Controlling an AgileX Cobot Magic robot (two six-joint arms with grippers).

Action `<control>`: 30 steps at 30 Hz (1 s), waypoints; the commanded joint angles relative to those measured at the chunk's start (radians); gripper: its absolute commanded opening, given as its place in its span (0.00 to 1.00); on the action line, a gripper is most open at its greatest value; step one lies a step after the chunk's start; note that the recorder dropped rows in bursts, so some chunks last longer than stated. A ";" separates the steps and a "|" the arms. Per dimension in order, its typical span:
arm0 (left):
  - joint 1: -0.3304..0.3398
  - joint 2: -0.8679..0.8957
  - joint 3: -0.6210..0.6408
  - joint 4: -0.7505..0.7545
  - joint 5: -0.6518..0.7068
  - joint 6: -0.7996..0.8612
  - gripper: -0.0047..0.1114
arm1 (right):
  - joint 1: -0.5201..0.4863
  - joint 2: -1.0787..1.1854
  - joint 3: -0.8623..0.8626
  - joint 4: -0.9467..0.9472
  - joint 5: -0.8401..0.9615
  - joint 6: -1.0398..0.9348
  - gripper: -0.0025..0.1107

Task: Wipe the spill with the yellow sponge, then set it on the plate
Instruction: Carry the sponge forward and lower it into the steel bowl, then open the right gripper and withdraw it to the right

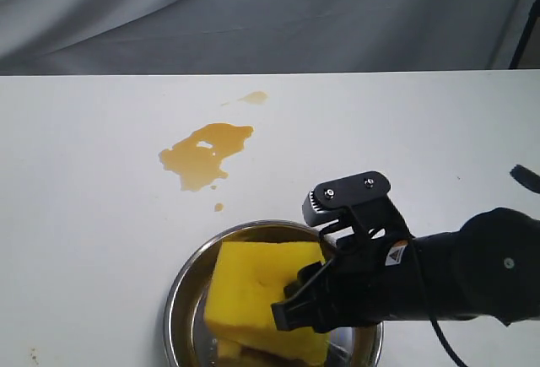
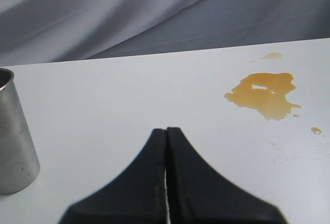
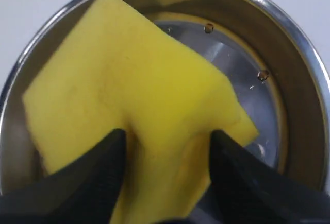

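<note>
Gripping the yellow sponge [image 1: 249, 287] by one edge, our right tool [image 1: 295, 298] pinches it tilted over the plate [image 1: 180, 293] just beneath | spill [image 1: 205, 154] lies unwiped on the surface [image 1: 84, 215] well beyond the tool, yet we judge letting go of the sponge in the plate comes next | left tool [image 2: 166, 137] closed, empty, idle.

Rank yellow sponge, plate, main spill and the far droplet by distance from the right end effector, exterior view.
1. yellow sponge: clamped in the right end effector.
2. plate: just under the sponge.
3. spill: beyond the plate, toward the left.
4. far droplet: farthest back, past the spill.
</note>
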 commanded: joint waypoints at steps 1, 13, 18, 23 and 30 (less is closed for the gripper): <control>-0.005 -0.004 0.004 -0.008 -0.002 -0.001 0.04 | 0.004 0.007 0.004 0.006 -0.013 -0.037 0.65; -0.005 -0.004 0.004 -0.008 -0.002 -0.001 0.04 | 0.002 -0.307 0.004 -0.280 -0.053 -0.060 0.71; -0.005 -0.004 0.004 -0.008 -0.002 -0.001 0.04 | 0.002 -0.486 0.006 -0.361 -0.139 -0.060 0.65; -0.005 -0.004 0.004 -0.008 -0.002 -0.001 0.04 | 0.002 -0.725 0.102 -0.489 -0.139 -0.060 0.37; -0.005 -0.004 0.004 -0.008 -0.002 -0.001 0.04 | 0.002 -0.942 0.297 -0.503 -0.264 -0.060 0.02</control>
